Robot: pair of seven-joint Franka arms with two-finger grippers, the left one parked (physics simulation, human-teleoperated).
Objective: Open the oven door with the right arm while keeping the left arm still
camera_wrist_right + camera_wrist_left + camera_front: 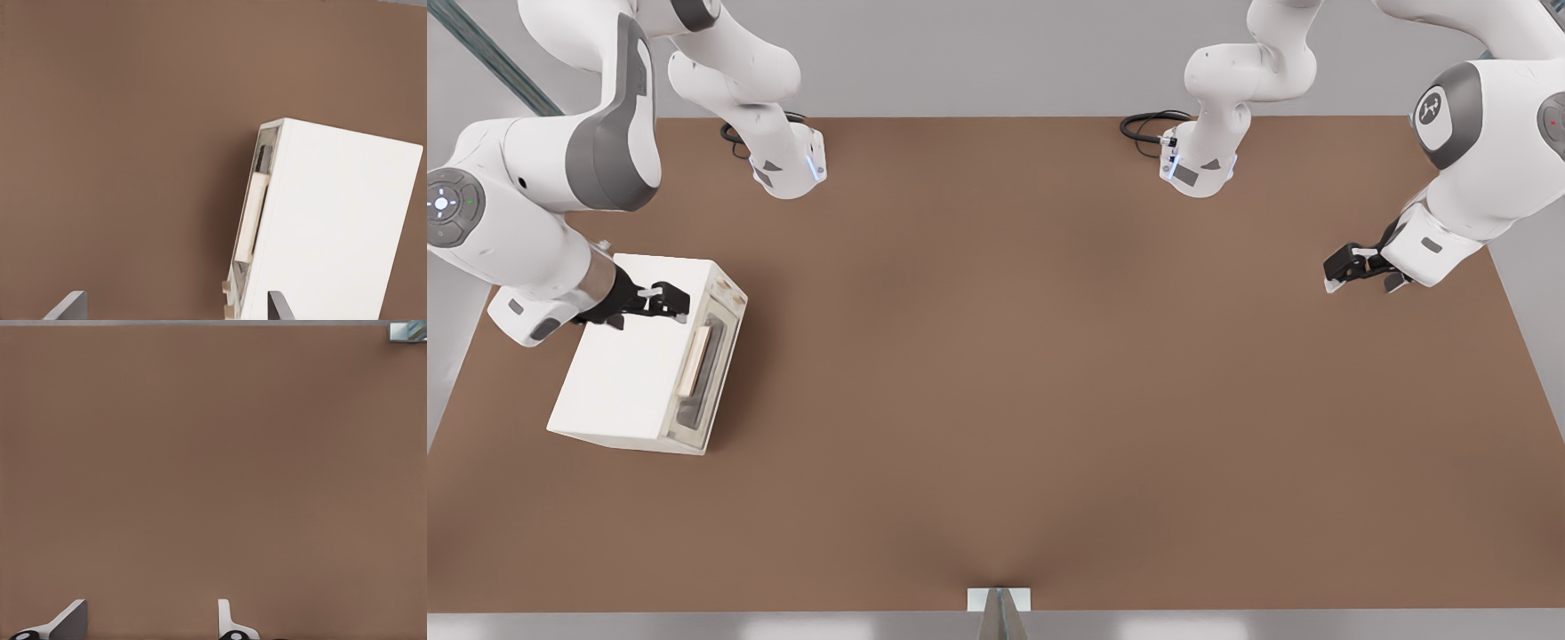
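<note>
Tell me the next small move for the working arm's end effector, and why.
Probably shift the end effector past the oven's top toward the door's tan handle, then lower. It hovers open over the white oven body, and the oven door looks shut with the handle ungrasped.

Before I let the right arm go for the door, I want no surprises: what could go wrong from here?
The gripper, open, hangs over the oven top, not at the handle, so it may bump the body on its way down. The oven door is shut, and the oven sits loose on the table, so a pull may drag it.
</note>
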